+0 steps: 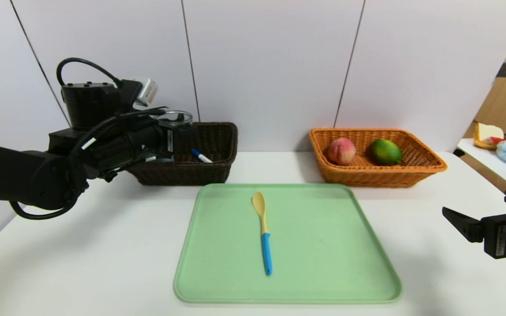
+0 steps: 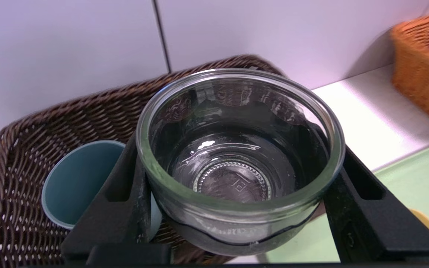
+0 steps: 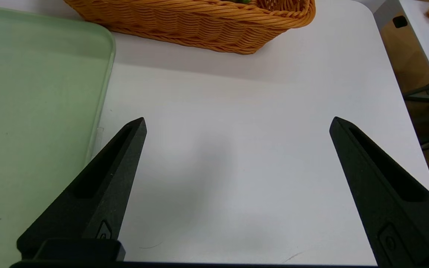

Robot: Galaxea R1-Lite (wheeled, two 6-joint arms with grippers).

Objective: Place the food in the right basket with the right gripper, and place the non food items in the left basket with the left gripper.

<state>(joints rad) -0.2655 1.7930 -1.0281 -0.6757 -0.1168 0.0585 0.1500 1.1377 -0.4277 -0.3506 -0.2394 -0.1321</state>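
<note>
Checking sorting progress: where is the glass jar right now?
The glass jar is clamped in the left gripper, raised over the left basket, above the cup.

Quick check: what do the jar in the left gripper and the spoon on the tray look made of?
Jar: clear glass, glossy; see-through walls, embossed base, bright reflections. Spoon: probably plastic or silicone, matte; uniform yellow bowl, blue handle, no shine.

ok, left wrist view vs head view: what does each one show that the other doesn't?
Left wrist only: the blue-grey cup inside the dark brown basket, and the glass jar's embossed base. Head only: spoon, marker, peach, green citrus, right gripper. Both: left gripper shut on the glass jar over that basket, plus green tray and orange basket.
</note>
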